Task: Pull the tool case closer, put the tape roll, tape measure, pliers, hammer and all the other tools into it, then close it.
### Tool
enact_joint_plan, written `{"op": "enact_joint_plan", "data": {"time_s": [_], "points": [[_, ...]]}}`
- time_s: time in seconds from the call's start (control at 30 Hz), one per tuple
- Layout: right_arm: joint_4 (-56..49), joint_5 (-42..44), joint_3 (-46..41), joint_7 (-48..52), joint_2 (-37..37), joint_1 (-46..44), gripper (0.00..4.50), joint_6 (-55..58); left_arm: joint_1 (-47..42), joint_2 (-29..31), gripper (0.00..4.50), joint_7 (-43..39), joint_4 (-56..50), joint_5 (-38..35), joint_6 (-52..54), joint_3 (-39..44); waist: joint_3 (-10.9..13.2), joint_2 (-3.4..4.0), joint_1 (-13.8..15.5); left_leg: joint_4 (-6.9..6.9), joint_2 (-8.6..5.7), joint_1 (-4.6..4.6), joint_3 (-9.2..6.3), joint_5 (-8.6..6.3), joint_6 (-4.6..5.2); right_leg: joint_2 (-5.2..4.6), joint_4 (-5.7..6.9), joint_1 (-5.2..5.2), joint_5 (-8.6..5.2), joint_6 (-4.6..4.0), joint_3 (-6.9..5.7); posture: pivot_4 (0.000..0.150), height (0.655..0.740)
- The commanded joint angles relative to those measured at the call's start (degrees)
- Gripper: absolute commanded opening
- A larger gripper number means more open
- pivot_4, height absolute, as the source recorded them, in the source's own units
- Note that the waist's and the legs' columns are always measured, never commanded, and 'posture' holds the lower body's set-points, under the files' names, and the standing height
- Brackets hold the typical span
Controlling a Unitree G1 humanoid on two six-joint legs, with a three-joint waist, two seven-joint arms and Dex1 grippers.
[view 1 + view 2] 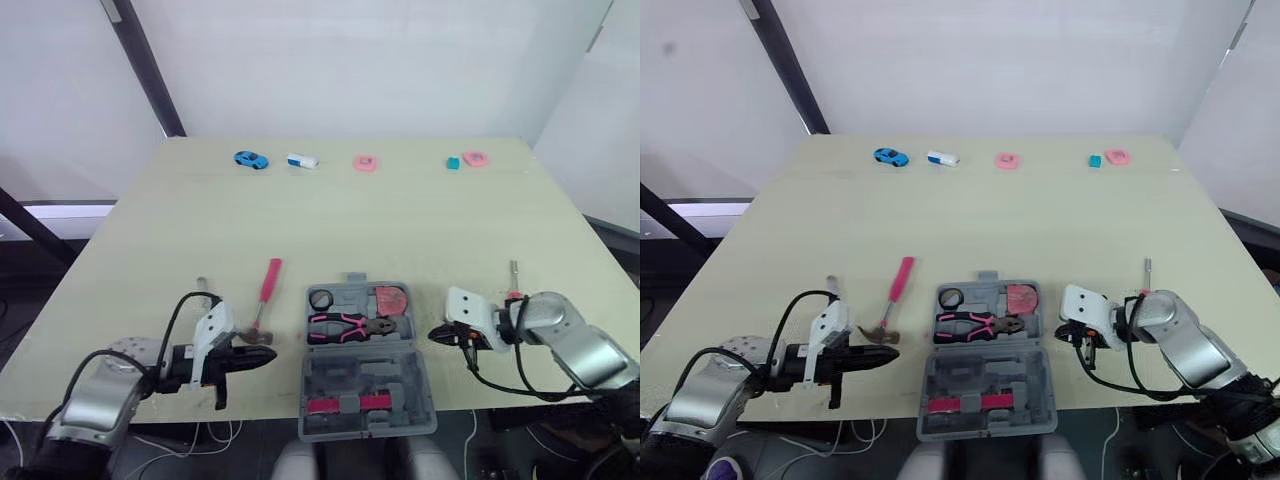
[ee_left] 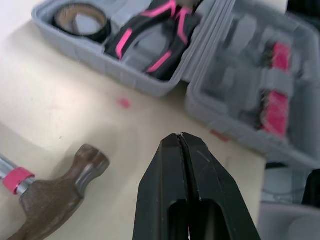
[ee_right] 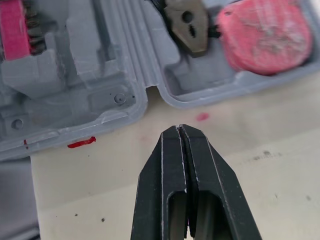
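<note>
Lower left of centre, the hammer (image 1: 266, 298) lies head just beside the left arm's jaws, shut and empty, handle running up-frame; the right arm's jaws, also shut, sit just right of the tool case (image 1: 350, 375).

The table (image 1: 400, 220) carries an open tool case (image 1: 345, 385), a hammer (image 1: 269, 283) beside it, and a toy car (image 1: 251, 159).

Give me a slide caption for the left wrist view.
Left gripper, fingers shut, beside the hammer, facing the open tool case holding tape roll and pliers.
</note>
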Motion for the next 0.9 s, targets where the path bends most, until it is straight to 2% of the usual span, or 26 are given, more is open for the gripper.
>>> {"op": "enact_joint_plan", "data": {"time_s": [0.03, 0.57, 0.9], "points": [[0.0, -2.0, 1.3, 1.2, 0.5, -2.0, 0.01, 0.1, -1.3, -1.3, 0.06, -0.1, 1.2, 1.6, -1.8, -1.5, 0.0, 0.00, 0.0, 0.01, 0.00, -0.03, 0.00, 0.00, 0.00, 0.00, 0.00, 0.00, 0.04, -0.05, 0.00, 0.150, 0.7400], [3.6, -10.0, 8.4, 4.1, 4.6, -7.2, 0.01, 0.7, -6.8, -9.4, 0.06, 3.4, 7.1, 8.3, -6.1, -7.6, 0.0, 0.01, 0.0, 0.82, 0.00, -0.55, -0.27, 0.00, 0.01, -0.01, 0.22, -0.11, 0.22, 0.10, -0.29, 0.150, 0.7400], [5.8, -11.8, 9.4, 5.0, 8.6, -9.5, 0.01, -0.2, -7.0, -10.8, 0.06, 3.1, 6.7, 8.9, -6.9, -7.9, 0.0, 0.01, -0.2, 0.82, 0.00, -0.54, -0.31, 0.01, 0.01, 0.03, 0.27, -0.11, 0.32, 0.21, -0.30, 0.150, 0.7400]]}}
